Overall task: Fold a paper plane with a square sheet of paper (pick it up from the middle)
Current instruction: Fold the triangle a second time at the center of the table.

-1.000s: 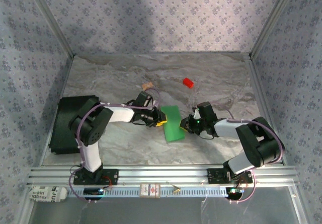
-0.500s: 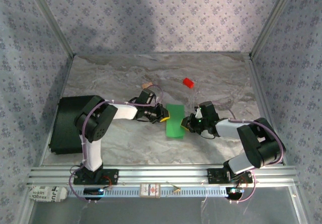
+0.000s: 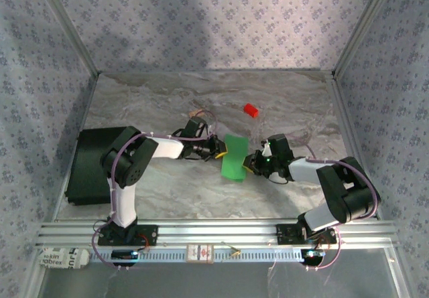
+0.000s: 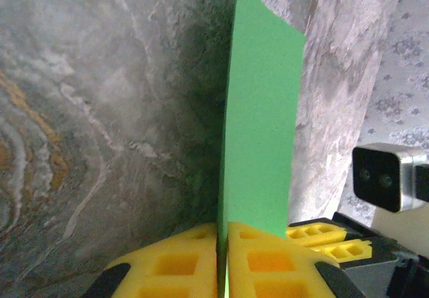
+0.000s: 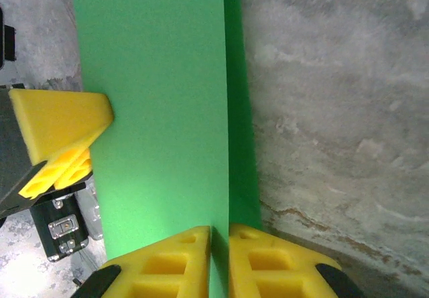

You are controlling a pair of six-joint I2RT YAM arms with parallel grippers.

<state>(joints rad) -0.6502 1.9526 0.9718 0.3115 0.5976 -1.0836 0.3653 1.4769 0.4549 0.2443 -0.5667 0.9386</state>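
The square sheet of paper (image 3: 233,157), bright green, is held up off the marble table (image 3: 167,191) at its middle, its broad face turned up and bent along a fold. My left gripper (image 3: 218,152) pinches the sheet's left side. In the left wrist view its yellow fingers (image 4: 174,264) are pressed together on the paper (image 4: 261,130). My right gripper (image 3: 249,164) grips the opposite side. In the right wrist view its gripper (image 5: 220,234) is shut on the paper (image 5: 154,110), with the left gripper's yellow fingertip (image 5: 60,124) touching the sheet's far edge.
A small red block (image 3: 251,110) lies behind the paper to the right, and a tan cork-like piece (image 3: 196,114) behind the left gripper. A black box (image 3: 90,164) sits at the table's left edge. An aluminium rail (image 3: 214,232) runs along the front.
The left gripper has closed on the paper's left edge and shifted slightly back. The sheet, already folded narrow earlier, looks about as wide now and is still between the two grippers.
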